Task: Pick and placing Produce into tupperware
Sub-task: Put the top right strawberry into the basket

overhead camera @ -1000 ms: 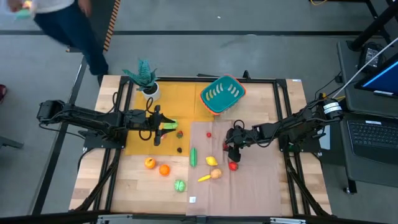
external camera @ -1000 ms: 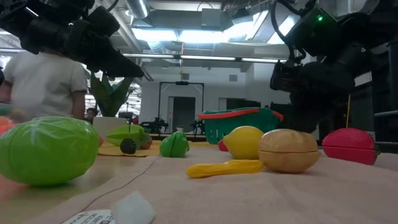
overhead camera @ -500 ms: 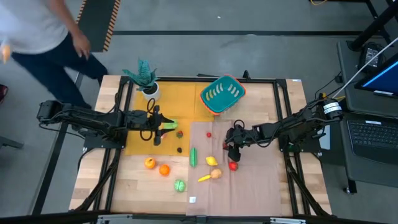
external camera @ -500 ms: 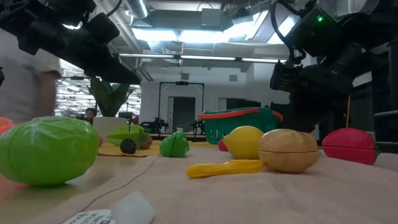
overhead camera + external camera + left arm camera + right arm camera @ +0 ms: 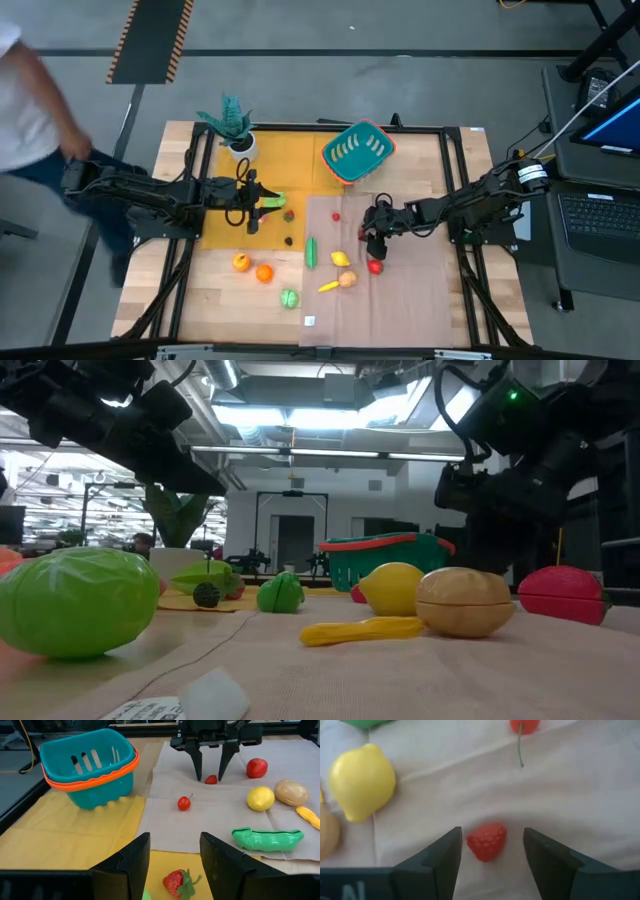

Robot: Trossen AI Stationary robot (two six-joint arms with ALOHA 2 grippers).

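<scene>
The produce lies scattered over the middle of the desk (image 5: 420, 310) in the high view: a small red strawberry (image 5: 487, 841) sits on the pale cloth (image 5: 400, 300) between the fingers of the right pincer (image 5: 210, 767), whose jaws are open around it and not touching it. A cherry (image 5: 184, 803) lies just beside, toward the upper middle of the frame in the high view. A lemon (image 5: 342, 259), a potato (image 5: 348, 279), a yellow pepper (image 5: 328, 286) and a red fruit (image 5: 375, 266) lie lower on the cloth, with a green pea pod (image 5: 311, 251) at its left edge. The teal tupperware (image 5: 357, 150) stands tilted at the upper middle, holding nothing. The left pincer (image 5: 262, 210) hovers open at the middle left over the yellow mat (image 5: 290, 165), above another strawberry (image 5: 174, 882). Two oranges (image 5: 252, 267) and a green cabbage (image 5: 289, 297) rest on bare wood, lower left of centre.
</scene>
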